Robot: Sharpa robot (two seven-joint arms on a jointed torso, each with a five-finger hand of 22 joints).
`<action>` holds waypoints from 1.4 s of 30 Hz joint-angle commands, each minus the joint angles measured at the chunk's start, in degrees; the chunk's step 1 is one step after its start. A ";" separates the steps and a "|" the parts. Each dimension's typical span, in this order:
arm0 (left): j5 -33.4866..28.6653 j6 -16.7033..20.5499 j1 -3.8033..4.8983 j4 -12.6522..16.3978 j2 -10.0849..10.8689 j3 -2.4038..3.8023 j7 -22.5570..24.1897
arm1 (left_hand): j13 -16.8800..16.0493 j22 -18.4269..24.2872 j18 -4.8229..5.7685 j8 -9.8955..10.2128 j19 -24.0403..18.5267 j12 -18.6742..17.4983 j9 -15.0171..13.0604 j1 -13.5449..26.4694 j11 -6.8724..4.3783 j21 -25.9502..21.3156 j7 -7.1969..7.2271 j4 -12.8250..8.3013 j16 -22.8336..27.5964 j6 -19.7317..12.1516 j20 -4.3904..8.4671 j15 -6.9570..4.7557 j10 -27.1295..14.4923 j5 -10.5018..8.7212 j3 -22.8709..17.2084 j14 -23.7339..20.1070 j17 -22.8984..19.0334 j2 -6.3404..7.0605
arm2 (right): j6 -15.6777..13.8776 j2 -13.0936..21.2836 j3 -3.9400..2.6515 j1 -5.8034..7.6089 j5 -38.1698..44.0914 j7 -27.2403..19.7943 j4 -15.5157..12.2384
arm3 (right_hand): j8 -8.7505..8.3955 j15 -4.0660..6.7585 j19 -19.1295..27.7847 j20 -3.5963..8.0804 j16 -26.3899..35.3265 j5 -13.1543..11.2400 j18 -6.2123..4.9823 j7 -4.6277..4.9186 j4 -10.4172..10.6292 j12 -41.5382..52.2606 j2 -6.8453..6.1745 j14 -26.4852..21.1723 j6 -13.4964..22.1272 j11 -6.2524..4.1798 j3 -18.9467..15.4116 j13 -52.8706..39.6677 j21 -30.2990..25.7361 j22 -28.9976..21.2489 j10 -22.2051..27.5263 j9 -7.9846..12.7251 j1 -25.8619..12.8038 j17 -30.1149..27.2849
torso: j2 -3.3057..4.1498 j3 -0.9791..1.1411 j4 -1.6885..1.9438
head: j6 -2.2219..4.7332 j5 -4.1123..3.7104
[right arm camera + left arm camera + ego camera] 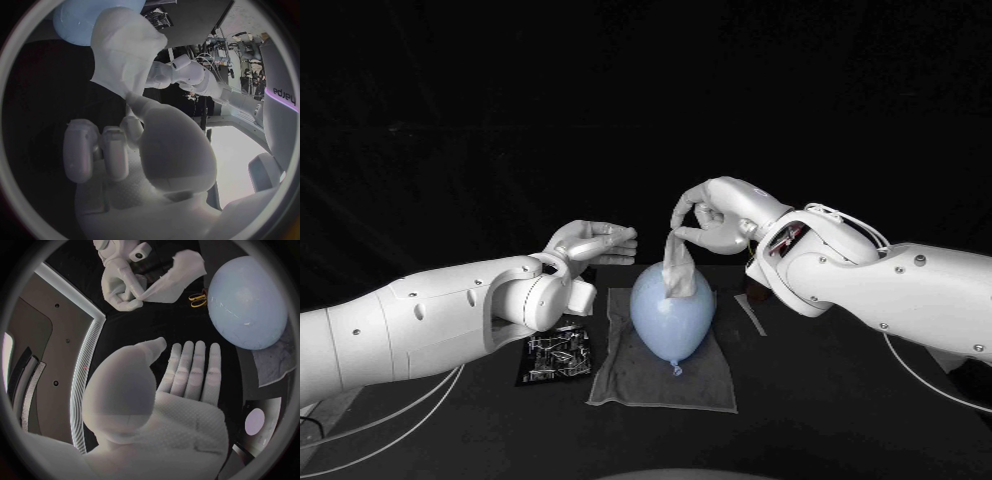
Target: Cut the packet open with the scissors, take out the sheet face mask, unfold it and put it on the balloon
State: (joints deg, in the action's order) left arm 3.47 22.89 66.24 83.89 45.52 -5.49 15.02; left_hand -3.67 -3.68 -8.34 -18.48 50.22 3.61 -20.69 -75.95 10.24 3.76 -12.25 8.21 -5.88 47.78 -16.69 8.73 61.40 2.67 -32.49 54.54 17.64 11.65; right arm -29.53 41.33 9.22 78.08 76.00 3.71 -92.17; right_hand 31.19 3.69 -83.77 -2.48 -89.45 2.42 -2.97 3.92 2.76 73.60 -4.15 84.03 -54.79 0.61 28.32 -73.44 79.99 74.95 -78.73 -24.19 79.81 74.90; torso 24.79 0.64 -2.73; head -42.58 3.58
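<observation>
The balloon (pixel 672 315) lies on a grey cloth (pixel 625 385) at mid-counter (pixel 805 430) and blocks the central path. The sheet mask (pixel 679 268) hangs from the right hand (pixel 708 218) over the balloon's far end. A narrow gap separates the mask from the left hand (pixel 596 242), whose fingers (pixel 190 365) hold nothing. The black packet (pixel 560 358) obstructs the counter beside the cloth, beneath the left arm. Scissors (pixel 199 300) lie near the balloon. Passage is available along the cloth's near edge.

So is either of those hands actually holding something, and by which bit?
Yes. The right hand pinches the sheet face mask by its upper end, and the rest hangs down loose. The left hand holds nothing.
</observation>
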 commanded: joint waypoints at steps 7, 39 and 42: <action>-0.60 0.35 0.08 -0.22 0.14 0.06 1.17 | -0.14 0.05 1.39 0.94 -1.44 0.57 0.46 1.19 0.50 -0.22 -1.25 0.26 0.76 -0.79 -0.04 0.53 -1.76 0.13 2.29 -1.80 -0.43 0.50 | 4.80 -0.63 -0.13 1.78 2.34 1.62 1.38 | 0.25 0.22 -3.48 0.29 -0.24 0.37 1.00 0.04 -0.10 0.23 -0.08 5.83 -0.56 -1.00 0.36 -0.10 0.31 12.42 -1.53 -0.05 -0.46 14.58 | -0.04 0.04 -0.04 | 0.33 -0.32; 5.63 -13.15 0.05 -0.87 -3.55 0.39 9.85 | -0.03 0.24 3.14 4.05 -8.62 0.26 2.94 -0.06 0.41 -0.36 0.91 3.72 1.90 -1.34 0.01 1.85 -6.92 0.09 14.00 -8.22 -3.33 -0.73 | 8.27 -3.80 -0.13 2.64 4.04 2.60 4.13 | 0.32 0.20 -3.46 0.28 -0.25 0.37 0.99 0.02 -0.18 0.28 -0.20 5.83 -0.60 -1.00 0.51 -0.19 0.26 12.40 -1.61 -0.05 -0.65 14.60 | 0.04 0.06 -0.08 | 0.55 -0.47; 6.03 -13.37 0.05 -0.93 -3.52 0.39 9.36 | -0.07 0.24 3.19 4.04 -8.55 0.40 3.01 -0.18 0.52 -0.35 0.92 4.25 1.87 -0.99 0.01 1.81 -6.48 0.09 14.71 -8.21 -3.46 -1.29 | 6.78 -3.61 -0.13 2.64 4.09 2.53 4.01 | 0.36 0.19 -3.47 0.27 -0.28 0.38 0.99 0.01 -0.23 0.33 -0.23 5.85 -0.61 -1.00 0.63 -0.26 0.29 12.41 -1.67 -0.04 -0.75 14.64 | 0.04 0.05 -0.07 | 0.52 -0.48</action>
State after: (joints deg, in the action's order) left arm 7.63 11.30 66.23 82.94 42.09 -5.19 23.67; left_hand -3.66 -3.37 -5.70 -14.60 41.56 3.71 -17.74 -76.21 10.53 3.38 -11.37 12.43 -3.76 46.31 -16.58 10.46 54.55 2.67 -18.16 46.67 14.23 10.81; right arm -21.75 37.63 9.14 80.67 79.10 6.09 -88.09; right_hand 31.25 3.67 -83.88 -2.36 -89.52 2.46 -2.97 3.88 2.52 73.82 -4.39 84.02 -55.06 0.53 28.56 -73.61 79.97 74.94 -79.05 -24.18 79.59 74.90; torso 24.82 0.70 -2.83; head -42.06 3.15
